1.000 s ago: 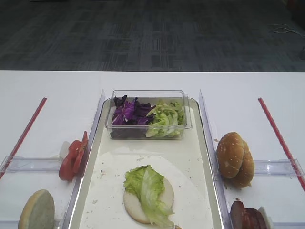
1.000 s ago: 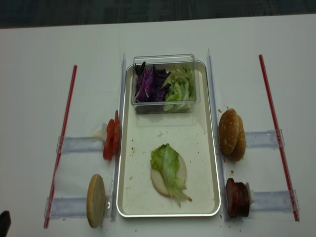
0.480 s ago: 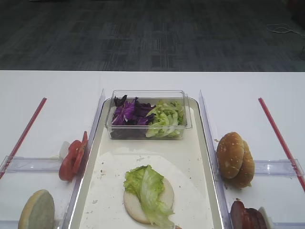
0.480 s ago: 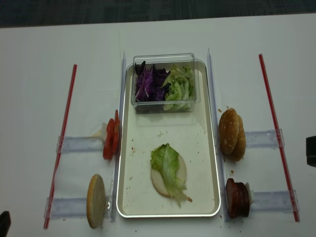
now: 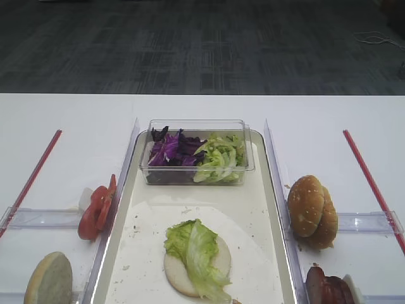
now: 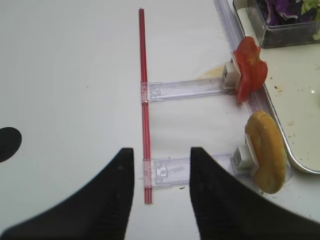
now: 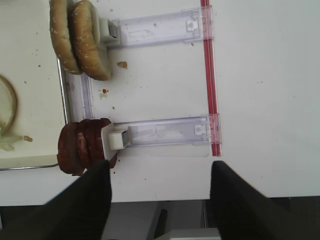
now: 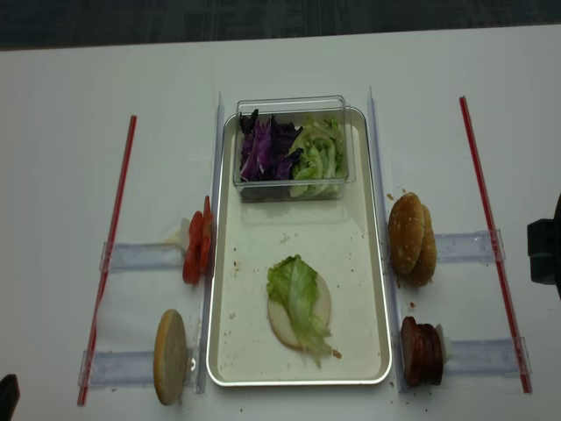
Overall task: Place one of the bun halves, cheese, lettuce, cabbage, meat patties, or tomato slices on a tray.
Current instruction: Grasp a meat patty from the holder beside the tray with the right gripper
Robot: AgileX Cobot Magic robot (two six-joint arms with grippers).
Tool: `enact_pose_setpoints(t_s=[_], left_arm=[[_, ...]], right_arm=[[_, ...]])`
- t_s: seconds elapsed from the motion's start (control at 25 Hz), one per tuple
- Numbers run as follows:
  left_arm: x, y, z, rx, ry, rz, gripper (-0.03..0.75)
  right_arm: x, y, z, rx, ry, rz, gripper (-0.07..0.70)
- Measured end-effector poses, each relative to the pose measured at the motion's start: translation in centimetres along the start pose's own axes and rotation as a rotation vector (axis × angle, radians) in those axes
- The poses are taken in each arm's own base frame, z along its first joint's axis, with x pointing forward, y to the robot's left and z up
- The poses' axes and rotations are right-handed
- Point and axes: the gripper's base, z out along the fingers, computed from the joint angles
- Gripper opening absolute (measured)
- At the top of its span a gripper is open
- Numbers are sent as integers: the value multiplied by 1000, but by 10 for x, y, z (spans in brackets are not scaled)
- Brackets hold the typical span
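The long silver-rimmed tray (image 8: 377, 263) is lying mid-desk, holding a pale bun disc (image 8: 282, 323) under a crinkled green lettuce leaf (image 8: 296, 294) near its front edge. Stacked reddish-brown meat patties (image 7: 80, 145) are standing outside its right front corner. Right gripper (image 7: 157, 200) is hovering with jaws wide, empty; left gripper (image 6: 161, 200) likewise parted, empty.

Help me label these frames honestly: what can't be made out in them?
- Bun half on the tray: lettuce leaf covers most of its top in both high views.
- Meat patties: cut off by the first high view's bottom edge; their count is unclear.
- Tub bottom: hidden under the cabbage.
- Right gripper: only two dark fingers show in the right wrist view.
- Left gripper: likewise in the left wrist view.
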Motion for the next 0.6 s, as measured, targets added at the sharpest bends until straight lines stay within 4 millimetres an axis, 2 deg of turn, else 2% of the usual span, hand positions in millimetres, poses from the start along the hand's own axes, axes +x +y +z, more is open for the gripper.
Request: enact_pose_setpoints(t_s=[0.28, 0.6], left_arm=[[0, 0, 0, 0, 0, 0, 284], [0, 0, 0, 0, 0, 0, 284]], right_arm=[[0, 2, 0, -18, 4, 27, 442], [-3, 12, 4, -119, 52, 74, 440]])
